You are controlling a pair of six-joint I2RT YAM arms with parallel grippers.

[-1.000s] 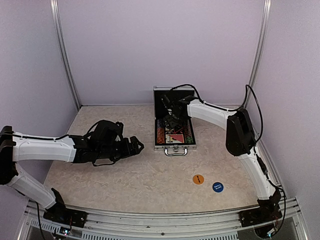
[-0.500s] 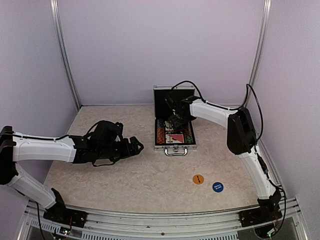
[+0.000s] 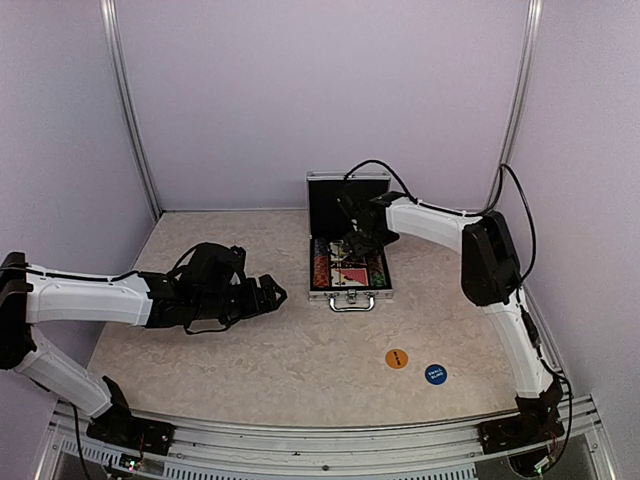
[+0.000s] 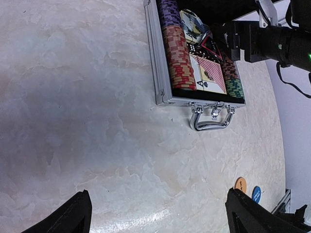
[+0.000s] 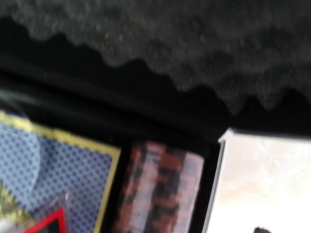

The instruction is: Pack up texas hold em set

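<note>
- Over the open briefcase at back centre, lift right gripper, jaws apart and empty, clear of lid.
- Fetch orange disc and blue disc, front right.
- Leave left gripper gaping, idle.

My right wrist view is blurred: I make out ridged foam up top, a smeared chip row, and a blue card back cut off at the lower left corner. From above, the right gripper covers the case's upper middle. In the left wrist view the left gripper has both fingers clipped by the bottom edge. Print on the orange disc and blue disc is too small for me to read.
</note>
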